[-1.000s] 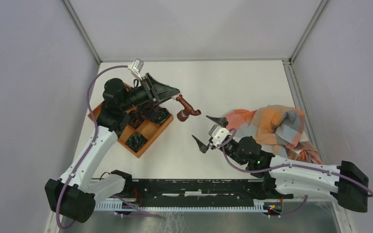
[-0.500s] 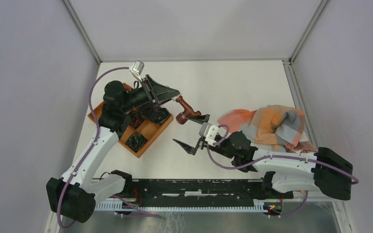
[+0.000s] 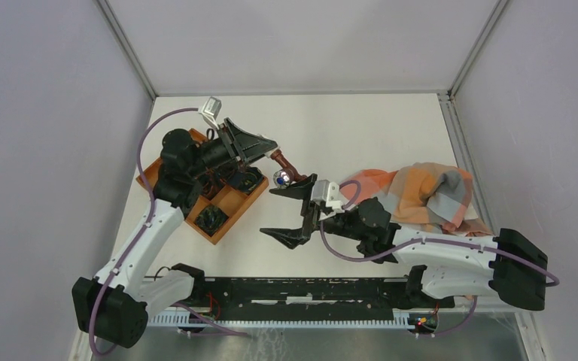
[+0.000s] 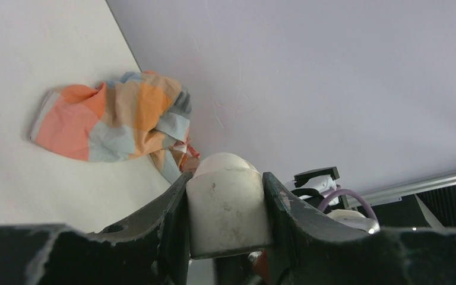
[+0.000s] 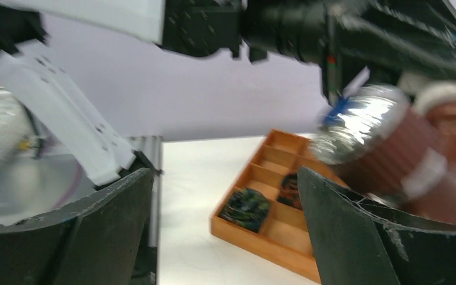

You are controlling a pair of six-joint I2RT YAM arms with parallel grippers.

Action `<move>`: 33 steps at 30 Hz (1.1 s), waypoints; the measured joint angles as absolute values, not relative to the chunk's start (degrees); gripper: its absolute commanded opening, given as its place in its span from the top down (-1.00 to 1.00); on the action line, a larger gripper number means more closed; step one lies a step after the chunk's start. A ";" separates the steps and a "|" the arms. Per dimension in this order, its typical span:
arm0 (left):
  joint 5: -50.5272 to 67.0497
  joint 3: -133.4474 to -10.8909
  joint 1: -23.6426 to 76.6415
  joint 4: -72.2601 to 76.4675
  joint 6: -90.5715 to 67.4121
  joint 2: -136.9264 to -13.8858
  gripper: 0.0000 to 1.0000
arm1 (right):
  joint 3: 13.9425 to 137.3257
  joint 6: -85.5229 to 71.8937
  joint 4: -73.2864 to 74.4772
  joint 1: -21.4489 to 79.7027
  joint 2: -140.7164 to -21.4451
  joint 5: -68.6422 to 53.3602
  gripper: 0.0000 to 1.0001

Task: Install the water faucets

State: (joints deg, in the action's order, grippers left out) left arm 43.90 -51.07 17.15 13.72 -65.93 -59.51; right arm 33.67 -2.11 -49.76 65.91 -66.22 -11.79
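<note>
The faucet [image 3: 283, 165] hangs above the table just left of centre, at two o'clock from the tray [image 3: 223, 219]. My left pincer [image 3: 269, 148] is narrowed onto its pale end fitting [image 4: 226, 205], one finger on each side. The brown bend slants toward five o'clock, and the silvery knob [image 3: 279, 178] sits at its low end.

I judge it to be light and rigid, a hard little part that won't give under pressure. The knob looks smooth and rounded, so it would be likely to slip. The ribbed brown body [image 5: 412, 151] behind it seems the surer place to clamp, across the ribs.

My right pincer [image 3: 289, 212] is spread wide at six o'clock from the faucet, holding nothing. Its far finger is just beside the knob, but I cannot tell whether they touch. The checked cloth [image 3: 425, 192] lies at three o'clock, well apart.
</note>
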 measured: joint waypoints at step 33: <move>42.26 -50.37 17.39 9.08 -62.67 -60.03 0.96 | 42.52 15.35 -31.09 68.27 -61.87 12.03 -0.69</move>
State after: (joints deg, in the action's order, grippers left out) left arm 42.26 -50.37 17.39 9.08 -62.67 -60.03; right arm 42.52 15.35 -31.09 68.27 -61.87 12.03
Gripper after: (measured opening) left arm 0.485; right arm 0.934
